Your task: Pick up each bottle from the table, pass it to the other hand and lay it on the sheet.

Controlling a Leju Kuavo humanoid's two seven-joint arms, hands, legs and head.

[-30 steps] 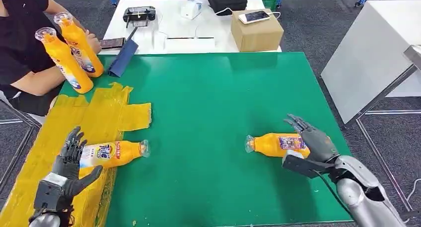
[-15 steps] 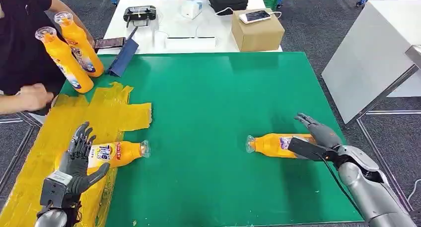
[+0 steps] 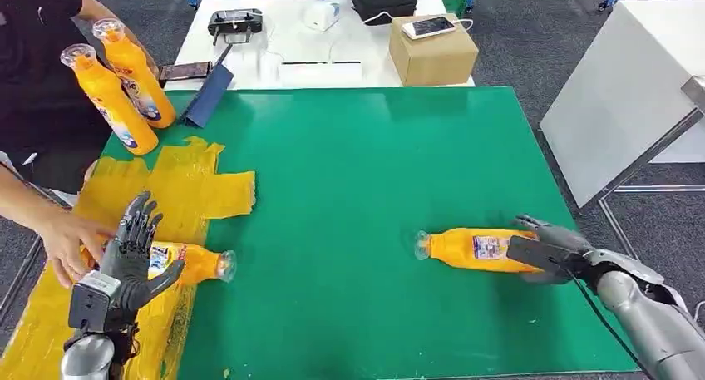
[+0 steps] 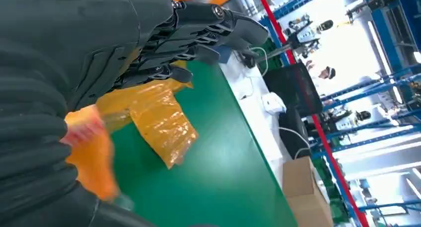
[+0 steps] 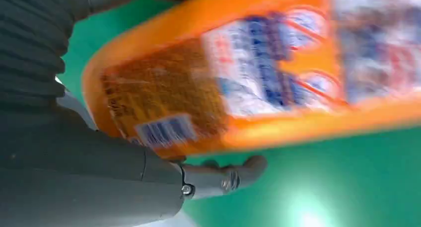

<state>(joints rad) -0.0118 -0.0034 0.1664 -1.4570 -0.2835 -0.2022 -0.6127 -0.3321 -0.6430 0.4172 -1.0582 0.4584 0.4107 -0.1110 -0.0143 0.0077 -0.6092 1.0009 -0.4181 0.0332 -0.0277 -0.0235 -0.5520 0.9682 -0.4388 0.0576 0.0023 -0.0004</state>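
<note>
Bottles are what I'm moving, so I'll size them up from the big things down. My green bench carries the yellow sheet over at nine o'clock. One orange bottle lies on its side on the bare green at four o'clock, neck pointing toward the middle; another bottle lies on the sheet at eight o'clock, and two upright bottles stand at ten o'clock.

My right hand is wrapped round the base end of the four o'clock bottle, the fingers under it in the wrist view. I judge that a grasp, though the bottle is not lifted. My left hand hovers with fingers spread over the sheet bottle, holding nothing. A person's hand reaches in beside it.

Handling, as I read it: smooth plastic, glossy label, likely slippery and able to roll. It looks full, so fairly heavy. I'd hold the labelled body, leaving the neck end for the receiving hand.
</note>
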